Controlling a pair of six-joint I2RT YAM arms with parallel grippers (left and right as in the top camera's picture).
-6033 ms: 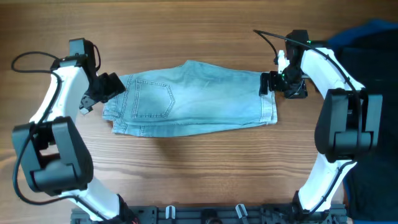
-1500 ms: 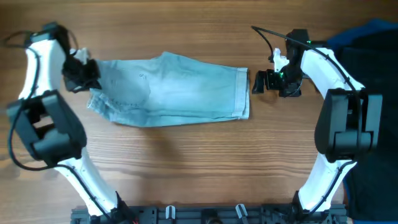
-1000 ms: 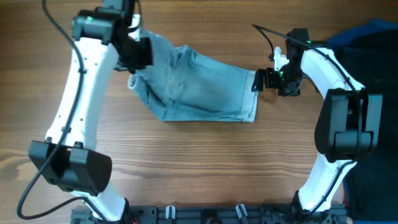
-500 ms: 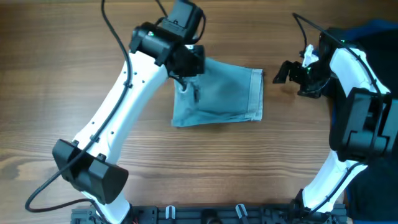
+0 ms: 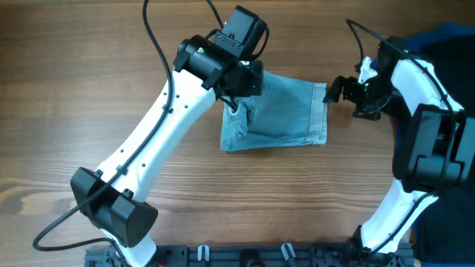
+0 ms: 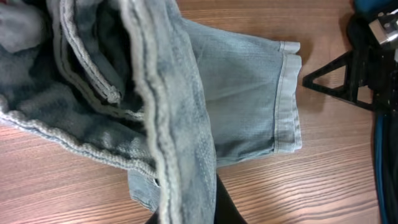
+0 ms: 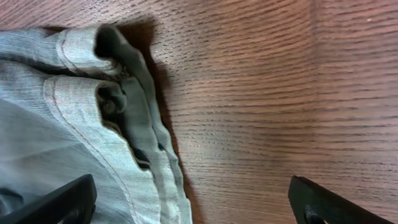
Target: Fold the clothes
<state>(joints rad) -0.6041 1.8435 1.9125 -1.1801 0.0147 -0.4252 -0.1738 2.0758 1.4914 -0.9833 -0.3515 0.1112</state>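
left gripper clamps denim shorts waistband; right gripper spread wide beside hem

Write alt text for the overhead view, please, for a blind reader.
The left tool grips pale denim shorts, holding one end over the rest on a wooden table. The right tool rests open beside the hems; dark garments lie far right.

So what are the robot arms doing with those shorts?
They are folding them. The left gripper is pinching one end of the denim shorts and holding it bunched up over the rest, so the shorts lie roughly doubled over on the table. The right gripper is open beside the leg hems and is not holding anything. A pile of dark and blue clothes sits at the right edge.
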